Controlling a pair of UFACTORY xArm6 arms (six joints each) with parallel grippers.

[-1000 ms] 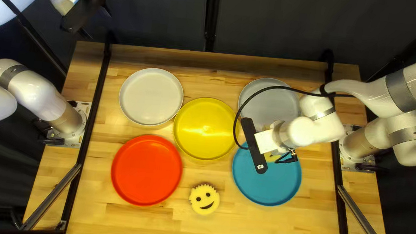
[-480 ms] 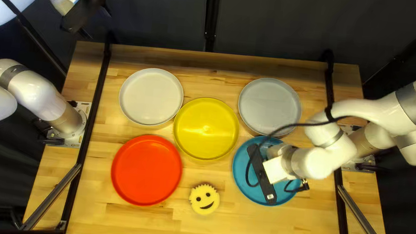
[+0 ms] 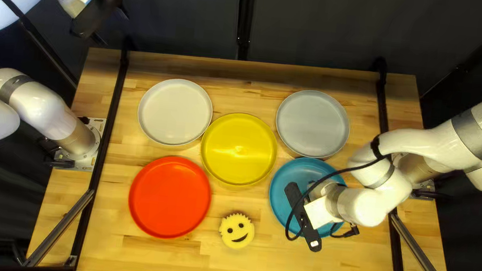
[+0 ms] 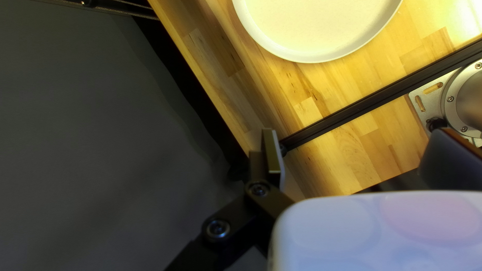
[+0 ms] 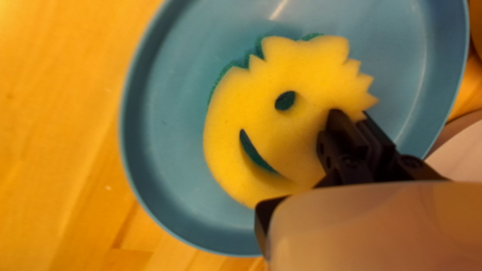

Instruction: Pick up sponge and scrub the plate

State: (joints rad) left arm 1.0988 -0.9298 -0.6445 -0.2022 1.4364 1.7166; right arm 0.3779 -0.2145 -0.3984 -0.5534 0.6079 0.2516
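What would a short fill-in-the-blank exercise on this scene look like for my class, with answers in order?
1. The robot's ____ gripper holds a smiley-face sponge.
2. That sponge is over a scrubbed-side plate that is ____ in colour.
3. A loose sponge lies beside the red plate, making ____ sponges in all.
4. The middle plate of the five is ____.

Answers: right; blue; two; yellow.

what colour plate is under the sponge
Blue; the plate shows best in the right wrist view.
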